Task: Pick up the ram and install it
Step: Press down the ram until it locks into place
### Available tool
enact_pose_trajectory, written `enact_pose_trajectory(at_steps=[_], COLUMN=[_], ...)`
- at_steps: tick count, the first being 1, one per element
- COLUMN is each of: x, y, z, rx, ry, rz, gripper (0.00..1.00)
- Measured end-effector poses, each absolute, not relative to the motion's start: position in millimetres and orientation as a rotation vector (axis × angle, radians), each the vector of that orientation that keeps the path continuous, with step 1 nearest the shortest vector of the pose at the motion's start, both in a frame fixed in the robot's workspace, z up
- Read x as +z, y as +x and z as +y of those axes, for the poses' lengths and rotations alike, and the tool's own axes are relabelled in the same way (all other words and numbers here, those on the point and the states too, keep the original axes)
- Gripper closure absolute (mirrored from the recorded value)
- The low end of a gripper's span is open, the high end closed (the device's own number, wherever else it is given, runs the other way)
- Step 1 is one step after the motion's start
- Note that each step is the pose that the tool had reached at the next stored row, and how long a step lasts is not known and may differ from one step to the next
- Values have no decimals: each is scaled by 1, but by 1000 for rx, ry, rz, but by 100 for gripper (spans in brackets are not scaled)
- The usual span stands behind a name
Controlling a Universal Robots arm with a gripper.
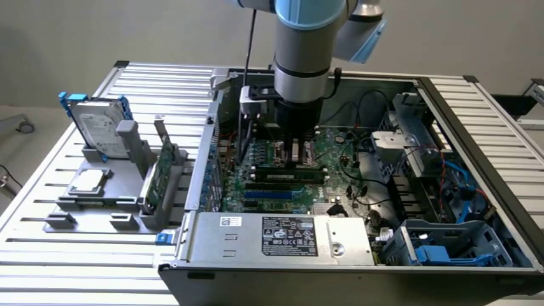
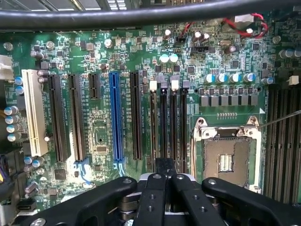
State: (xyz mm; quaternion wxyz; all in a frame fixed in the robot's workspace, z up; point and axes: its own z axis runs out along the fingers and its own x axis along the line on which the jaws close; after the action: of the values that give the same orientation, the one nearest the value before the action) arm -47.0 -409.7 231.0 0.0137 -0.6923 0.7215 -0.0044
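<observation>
The tool [image 2: 165,181] hung low inside the open computer case [image 1: 476,134], its fingers [image 2: 155,188] closed together over the memory slots [image 2: 168,122] of the motherboard [image 2: 94,61]. The ram [image 1: 289,173] lay seated along a slot just below the tool, in the exterior view. The case sat on the bench [image 1: 51,255].

The arm [image 1: 307,38] is cut off at the exterior view's top edge.
</observation>
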Motion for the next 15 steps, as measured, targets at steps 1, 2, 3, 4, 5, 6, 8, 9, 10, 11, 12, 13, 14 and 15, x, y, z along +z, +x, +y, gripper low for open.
enact_pose_trajectory(at_steps=[1, 2, 3, 4, 5, 6, 8, 9, 10, 11, 12, 13, 14, 15], x=[230, 228, 227, 226, 225, 224, 223, 223, 224, 225, 227, 228, 230, 231], y=[-47, -47, -47, -47, -47, -47, -47, -47, -47, -46, -47, -47, -47, -47], z=[-410, -410, -410, -410, -410, -410, -410, -410, -410, -409, -409, -409, -409, -409], rx=[-14, -14, -15, -14, -14, -14, -14, -14, -13, -10, -7, -6, -5, -3], ry=[-2157, -2159, -2159, -2159, -2159, -2159, -2159, -2159, -2160, -2160, -2160, -2161, -2162, -2163], rz=[2246, 2246, 2246, 2246, 2245, 2245, 2245, 2245, 2245, 2246, 2246, 2248, 2249, 2250], gripper=[89, 89, 89, 89, 89, 89, 89, 89, 89, 89, 89, 89, 89, 89])
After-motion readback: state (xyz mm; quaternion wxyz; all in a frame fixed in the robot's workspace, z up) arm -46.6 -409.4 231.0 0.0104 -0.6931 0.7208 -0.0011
